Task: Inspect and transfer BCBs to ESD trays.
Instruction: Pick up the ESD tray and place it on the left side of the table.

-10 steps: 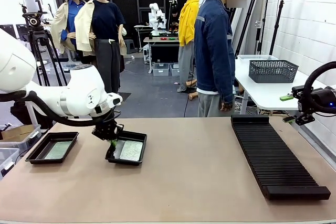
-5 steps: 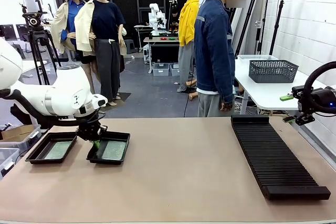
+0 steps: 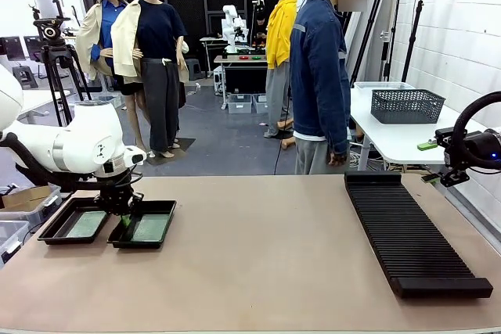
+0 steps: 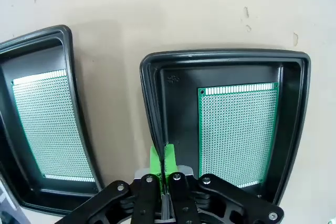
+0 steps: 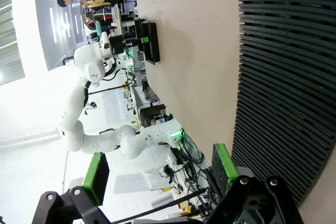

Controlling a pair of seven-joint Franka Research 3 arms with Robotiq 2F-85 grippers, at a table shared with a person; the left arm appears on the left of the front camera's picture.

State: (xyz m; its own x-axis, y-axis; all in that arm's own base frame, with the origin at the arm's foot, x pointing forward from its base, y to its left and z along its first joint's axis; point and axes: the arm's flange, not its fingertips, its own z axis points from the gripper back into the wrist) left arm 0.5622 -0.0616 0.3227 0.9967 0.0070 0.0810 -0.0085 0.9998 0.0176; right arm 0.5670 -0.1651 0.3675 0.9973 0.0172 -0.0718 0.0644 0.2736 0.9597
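Left gripper [image 4: 162, 158] low over the left end of the desk [image 3: 266, 271], fingers [image 4: 155, 158] clamped together on the near-left rim of the right-hand tray [image 3: 143, 224], green pads pinching the black wall from both sides in the left wrist view. Tray flat on the desk, a green circuit board [image 4: 237, 132] lying flat on its floor, toward the side away from the fingers. Just beside it to the left, apart by a narrow strip of bare desk, the second tray [image 3: 77, 219], likewise holding one green board [image 4: 52, 124] flat inside. Both trays at the desk's left end, near the far edge, side by side. Long black ribbed rack [image 3: 407, 232] well apart at the right end, running from far to near. Right gripper [image 5: 157, 174] held off past the right edge of the desk, fingers spread wide apart with nothing between them, the rack's slats along one side of the right wrist view. Person in a blue jacket [image 3: 319, 76] standing at the far side of the desk, turned side-on, hands not on the desk.
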